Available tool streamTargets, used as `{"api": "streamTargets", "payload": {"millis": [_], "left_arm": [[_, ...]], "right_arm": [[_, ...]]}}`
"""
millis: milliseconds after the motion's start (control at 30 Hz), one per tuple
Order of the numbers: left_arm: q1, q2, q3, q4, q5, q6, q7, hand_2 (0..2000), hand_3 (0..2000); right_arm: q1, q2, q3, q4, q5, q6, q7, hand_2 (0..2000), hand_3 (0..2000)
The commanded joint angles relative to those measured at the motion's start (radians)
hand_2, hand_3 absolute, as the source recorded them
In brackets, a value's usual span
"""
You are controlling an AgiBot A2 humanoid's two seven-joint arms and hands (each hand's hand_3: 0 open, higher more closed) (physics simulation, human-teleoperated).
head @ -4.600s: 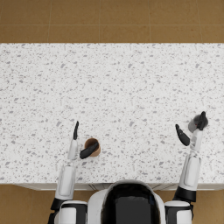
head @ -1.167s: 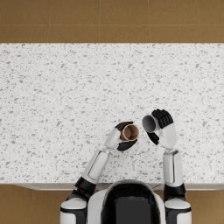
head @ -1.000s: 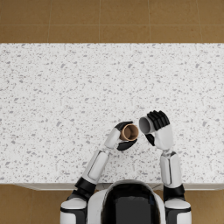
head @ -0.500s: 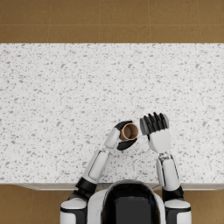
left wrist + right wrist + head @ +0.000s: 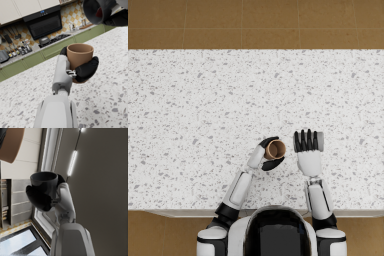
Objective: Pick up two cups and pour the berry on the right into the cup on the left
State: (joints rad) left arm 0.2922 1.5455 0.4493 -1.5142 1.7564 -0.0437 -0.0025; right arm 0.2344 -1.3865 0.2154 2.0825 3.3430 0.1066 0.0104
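Note:
My left hand (image 5: 264, 156) grips a brown cup (image 5: 276, 149) upright just above the speckled counter (image 5: 203, 110); the left wrist view shows the brown cup (image 5: 80, 56) wrapped by the left hand (image 5: 85, 71). My right hand (image 5: 308, 144) lies back-up over a dark grey cup (image 5: 320, 141), close to the right of the brown one. From the left wrist, this grey cup (image 5: 96, 11) is tipped on its side, mouth towards the brown cup, with a red berry (image 5: 99, 13) inside. The right wrist view shows the grey cup (image 5: 44, 181) in the right hand (image 5: 41, 199).
The counter's front edge (image 5: 178, 212) runs just before the robot. A brown tiled floor (image 5: 253, 22) lies beyond its far edge. In the left wrist view, green cabinets and a stove (image 5: 47, 40) stand in the background.
Both hands came from the counter's sides to the middle with their cups. Over the last second the right hand rolled over, tipping the grey cup towards the brown one.

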Motion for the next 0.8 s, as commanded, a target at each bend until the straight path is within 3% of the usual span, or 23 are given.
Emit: {"api": "streamTargets", "payload": {"millis": [33,300,333,367,800], "left_arm": [[0.013,0.009,-0.004,-0.004,0.0,0.0,0.0,2000,1280],[0.021,0.021,-0.008,0.019,0.0,0.002,0.0,2000,1280],[0.02,0.021,-0.009,0.019,0.0,0.001,0.0,2000,1280],[0.02,0.022,-0.009,0.019,0.0,0.002,0.001,2000,1280],[0.001,0.016,-0.011,0.021,0.0,0.002,0.001,2000,1280]], "right_arm": [[0.0,0.0,0.0,0.0,0.032,0.0,0.0,2000,1280],[-0.001,0.0,0.0,0.0,0.262,-0.002,0.0,2000,1280],[0.021,-0.028,0.045,0.011,0.274,-0.002,0.0,2000,1280],[0.002,-0.006,0.013,0.0,0.283,-0.004,0.0,2000,1280],[0.004,-0.029,0.046,0.001,0.303,-0.012,0.0,2000,1280]]}}
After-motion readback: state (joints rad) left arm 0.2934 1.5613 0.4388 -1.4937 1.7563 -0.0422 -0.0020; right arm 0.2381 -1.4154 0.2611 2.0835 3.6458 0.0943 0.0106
